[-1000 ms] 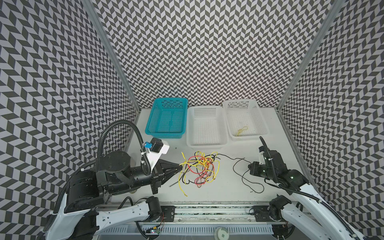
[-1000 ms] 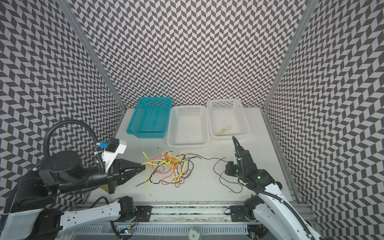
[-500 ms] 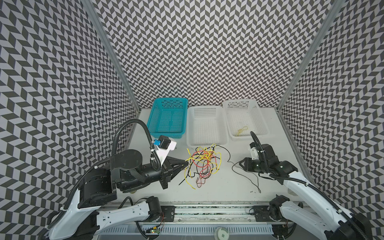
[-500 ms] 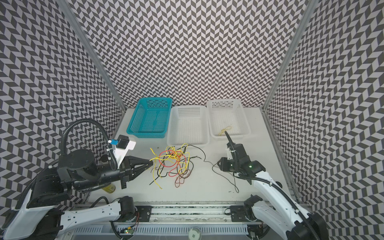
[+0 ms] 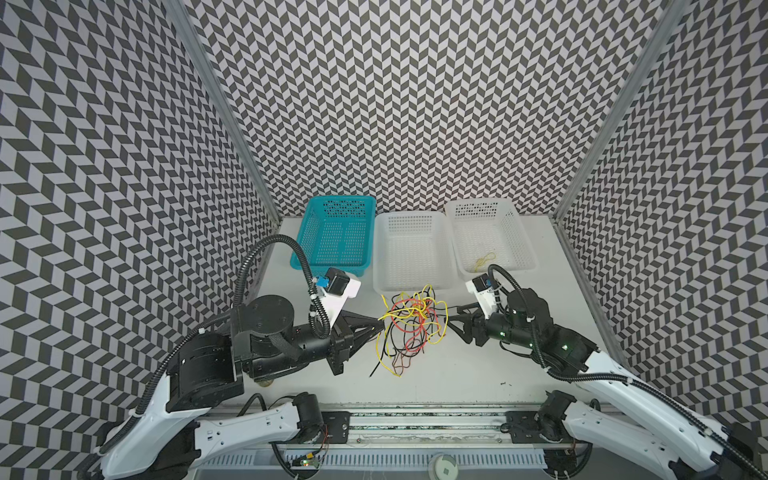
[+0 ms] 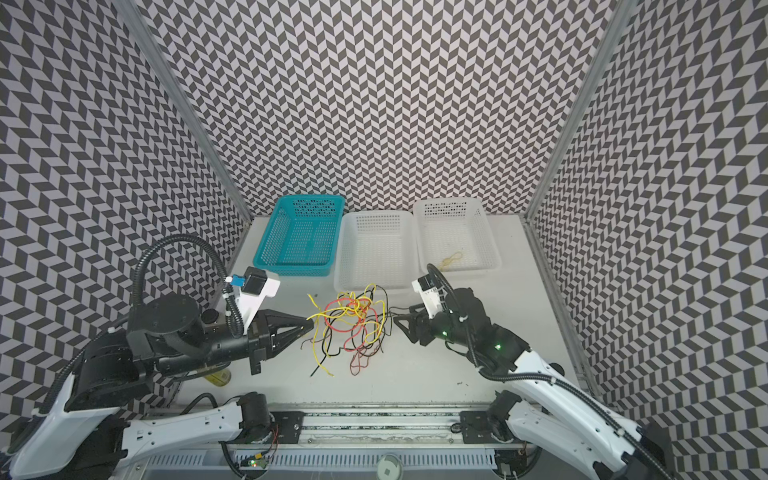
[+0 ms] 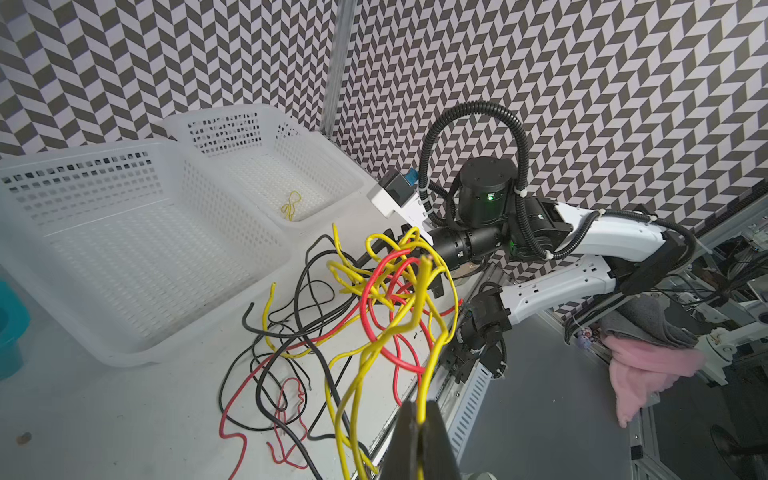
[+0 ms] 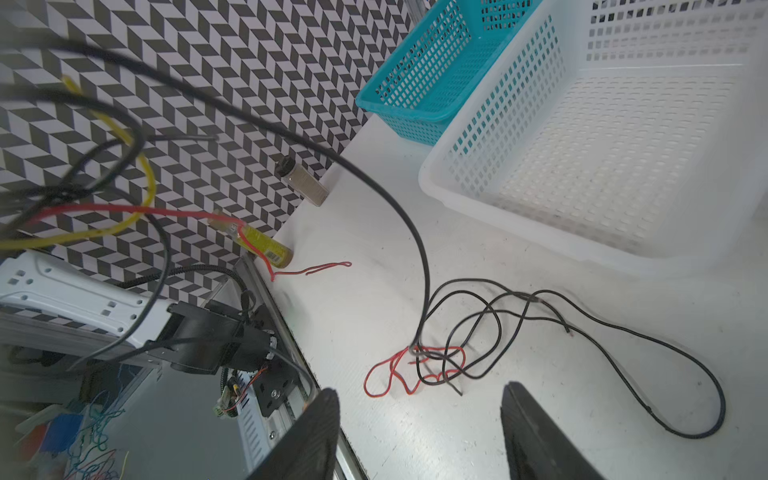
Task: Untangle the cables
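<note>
Both top views: three baskets at back: one teal basket [image 5: 341,199], two white baskets [image 5: 409,215] [image 5: 482,203]. One cable tangle [image 5: 409,328] lay on bench [image 5: 478,374], between arms.
Left wrist: left fingers [image 7: 405,449] clamped one yellow cable [image 7: 421,395].
Right wrist: two right fingers [image 8: 316,436] stood apart, empty.

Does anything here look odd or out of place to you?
Yes. A yellow lighter-like item and a grey lighter-like item sit at the table's edge by the patterned wall; they seem unrelated to the tangled cables.
</note>
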You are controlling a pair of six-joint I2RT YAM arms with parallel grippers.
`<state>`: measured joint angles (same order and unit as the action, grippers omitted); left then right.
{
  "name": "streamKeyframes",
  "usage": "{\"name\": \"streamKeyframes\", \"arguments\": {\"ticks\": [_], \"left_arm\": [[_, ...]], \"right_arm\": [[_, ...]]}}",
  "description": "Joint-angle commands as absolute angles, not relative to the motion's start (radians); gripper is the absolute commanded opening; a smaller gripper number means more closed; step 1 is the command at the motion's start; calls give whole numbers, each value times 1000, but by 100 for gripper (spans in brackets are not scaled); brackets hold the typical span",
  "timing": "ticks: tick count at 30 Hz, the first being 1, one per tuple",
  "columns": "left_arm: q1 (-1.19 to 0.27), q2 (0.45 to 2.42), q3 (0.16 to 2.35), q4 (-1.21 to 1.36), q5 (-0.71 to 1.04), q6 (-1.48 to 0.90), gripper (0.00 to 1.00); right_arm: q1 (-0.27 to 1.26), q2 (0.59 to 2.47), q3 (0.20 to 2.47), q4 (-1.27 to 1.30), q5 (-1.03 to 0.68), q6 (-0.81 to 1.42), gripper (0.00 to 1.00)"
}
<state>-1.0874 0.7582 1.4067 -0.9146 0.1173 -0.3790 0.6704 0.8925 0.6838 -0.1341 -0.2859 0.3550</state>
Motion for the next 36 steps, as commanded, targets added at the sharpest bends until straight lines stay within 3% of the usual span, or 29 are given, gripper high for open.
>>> {"name": "streamKeyframes", "arguments": {"ticks": [1,14,16,18,21,22,26,36], "left_arm": [[-1083,752,1425,-855,140,-387,0],[-1082,738,1432,-844,158,-390,0],[-1083,733,1425,-841,152,-392,0],[-1083,729,1417,-843,140,-385,0],[-1082,717,1408,-864,106,-374,0],[-1083,712,1405,-875,88,-371,0],[-1083,689,1380,-929,-2,-348,0],[-1081,622,1283,-1004,-176,-330,0]], "right_arm": [[678,969,707,23,-275,338,63],[715,1184,718,276,-321,391,58],[728,1188,724,257,-291,386,46],[730,1165,727,194,-221,385,28],[728,1092,741,15,-28,393,3],[726,1061,741,-33,32,393,0],[670,896,747,-197,164,390,0],[395,770,1059,-567,1,397,0]]}}
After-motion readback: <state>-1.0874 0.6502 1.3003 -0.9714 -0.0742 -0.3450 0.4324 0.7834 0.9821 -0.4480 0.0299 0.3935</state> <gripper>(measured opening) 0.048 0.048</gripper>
